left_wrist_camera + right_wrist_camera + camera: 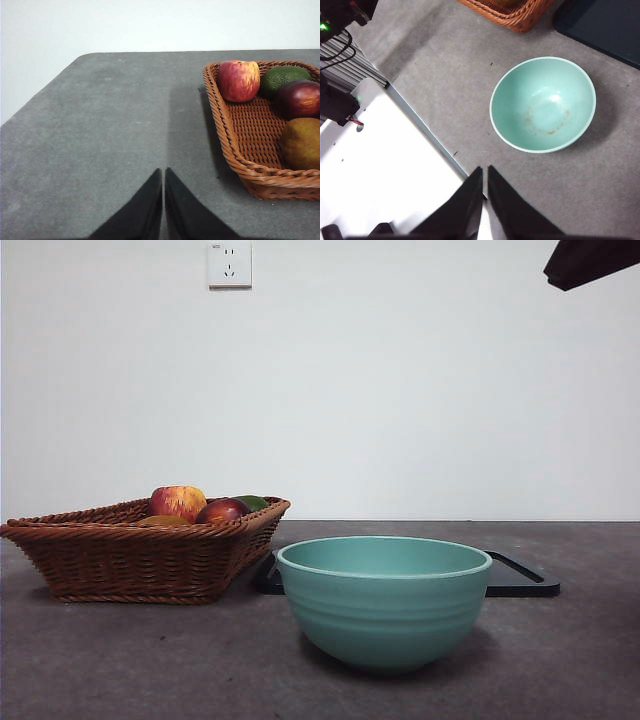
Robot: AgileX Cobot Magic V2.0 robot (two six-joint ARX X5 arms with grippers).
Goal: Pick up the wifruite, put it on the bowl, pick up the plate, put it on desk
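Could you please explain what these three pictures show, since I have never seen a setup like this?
This is a two-armed robot at a table. One picture comes from a low camera looking level across the dark grey-brown matte desk; the other two come from cameras on each arm's wrist. The left gripper hangs over bare desk beside the brown wicker basket, jaws together, holding nothing. The basket holds a red-yellow apple, a dark green fruit, a dark red fruit and a brownish-yellow fruit. The right gripper, also shut and holding nothing, hangs near the desk's edge beside the empty round teal-green glazed bowl. A flat black rectangular tray lies behind the bowl.
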